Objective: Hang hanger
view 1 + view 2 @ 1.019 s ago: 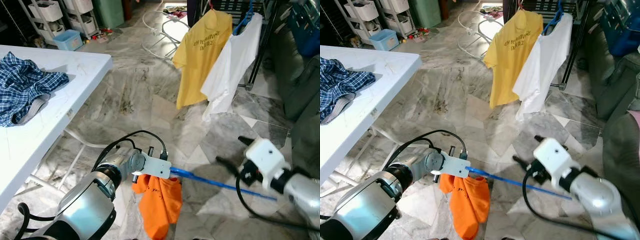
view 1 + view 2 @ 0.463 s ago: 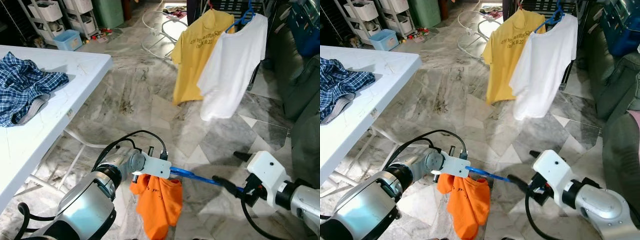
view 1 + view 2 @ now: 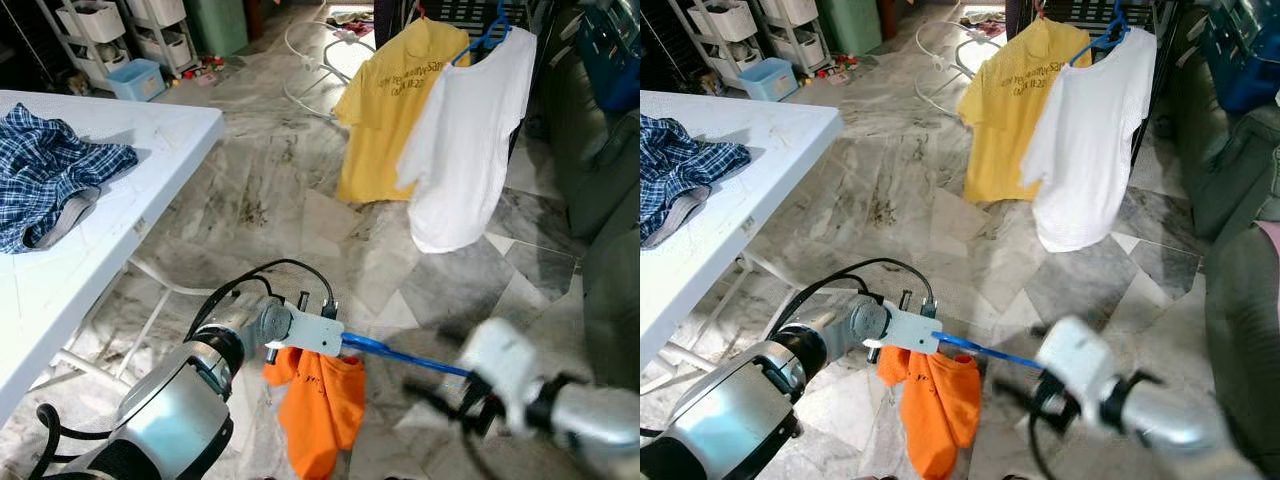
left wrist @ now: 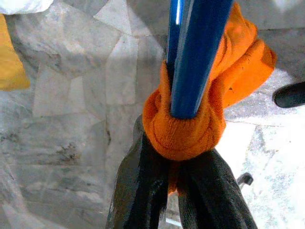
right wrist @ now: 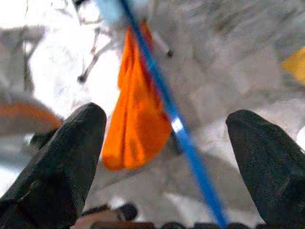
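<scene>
3 shirts: yellow, white, orange. 2 blue hangers. 1 plaid cloth, 1 table, 2 grippers.

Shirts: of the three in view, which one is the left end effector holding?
The orange shirt, bunched on the blue hanger in the left end effector. The yellow shirt and white shirt hang on the rack behind.
</scene>
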Tool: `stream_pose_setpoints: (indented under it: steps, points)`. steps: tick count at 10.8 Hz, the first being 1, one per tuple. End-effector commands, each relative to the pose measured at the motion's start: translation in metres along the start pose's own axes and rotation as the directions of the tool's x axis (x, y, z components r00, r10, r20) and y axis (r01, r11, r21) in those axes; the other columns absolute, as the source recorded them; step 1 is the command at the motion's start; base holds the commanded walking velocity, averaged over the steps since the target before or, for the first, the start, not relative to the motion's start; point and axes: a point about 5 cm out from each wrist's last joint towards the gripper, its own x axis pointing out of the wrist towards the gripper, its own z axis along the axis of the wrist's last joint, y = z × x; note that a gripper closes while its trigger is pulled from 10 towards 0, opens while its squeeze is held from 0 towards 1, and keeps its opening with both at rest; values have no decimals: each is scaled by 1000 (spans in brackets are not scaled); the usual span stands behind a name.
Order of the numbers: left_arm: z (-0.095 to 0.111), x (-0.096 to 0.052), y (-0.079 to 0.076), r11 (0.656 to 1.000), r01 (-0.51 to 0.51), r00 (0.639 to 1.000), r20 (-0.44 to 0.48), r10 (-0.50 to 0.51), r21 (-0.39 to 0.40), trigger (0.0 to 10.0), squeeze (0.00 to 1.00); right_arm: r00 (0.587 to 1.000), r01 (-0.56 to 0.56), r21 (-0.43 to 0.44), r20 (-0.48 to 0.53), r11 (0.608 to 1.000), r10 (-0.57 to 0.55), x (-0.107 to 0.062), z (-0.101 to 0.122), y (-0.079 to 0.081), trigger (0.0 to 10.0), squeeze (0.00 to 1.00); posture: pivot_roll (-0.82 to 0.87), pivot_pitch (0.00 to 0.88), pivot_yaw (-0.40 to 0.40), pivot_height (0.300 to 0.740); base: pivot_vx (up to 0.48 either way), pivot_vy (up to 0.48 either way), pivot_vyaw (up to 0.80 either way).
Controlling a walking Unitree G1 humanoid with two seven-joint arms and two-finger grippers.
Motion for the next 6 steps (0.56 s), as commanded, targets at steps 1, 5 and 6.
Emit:
stream_pose_setpoints:
  steps: [1,5,6]
  points:
    - [3,-3,8,999,-15,1000,10,15,30,10000,0,999,-25,-17,-39,1000,24,4,-7,2,8902,1000,-92,112,84,740,0,0,0]
    - [5,-4,9,998,-14,1000,11,13,57,10000,0,994,28,-110,-99,994,-39,13,-12,-12,0,576,-88,109,85,740,0,0,0]
    - [5,-4,9,998,-13,1000,12,12,61,10000,0,992,30,-125,-119,992,-45,13,-15,-14,0,31,-88,107,85,740,0,0,0]
